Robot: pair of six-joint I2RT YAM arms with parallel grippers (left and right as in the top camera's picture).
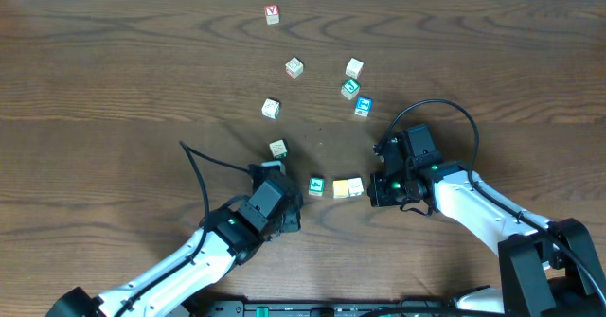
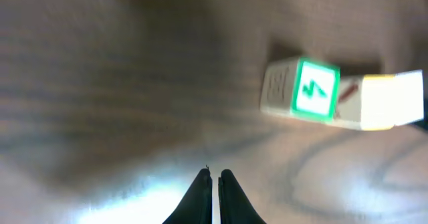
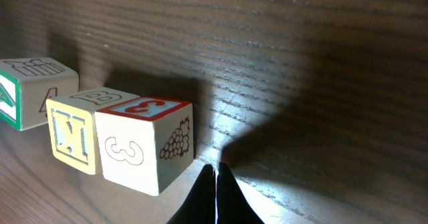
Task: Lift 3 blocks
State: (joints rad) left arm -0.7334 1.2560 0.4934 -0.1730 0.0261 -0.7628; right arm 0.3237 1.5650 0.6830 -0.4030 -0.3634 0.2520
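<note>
Three blocks sit in a row on the bench [image 1: 114, 90], the yellow and red-marked ones touching, the green-faced one a small gap apart. The green-faced block [image 1: 316, 186] is at the left-arm end, the yellow block [image 1: 339, 188] in the middle and the red-marked block [image 1: 355, 186] at the right-arm end. All three rest flat on the wood.

Left tool [image 2: 215, 174]: fingers pressed together, nothing held, tips low over the bench, near the green-faced block but apart from it.

Right tool [image 3: 216, 167]: fingers together, empty, tips just beside the red-marked block.

Other alphabet cubes [image 1: 294, 67] lie scattered farther back.
</note>
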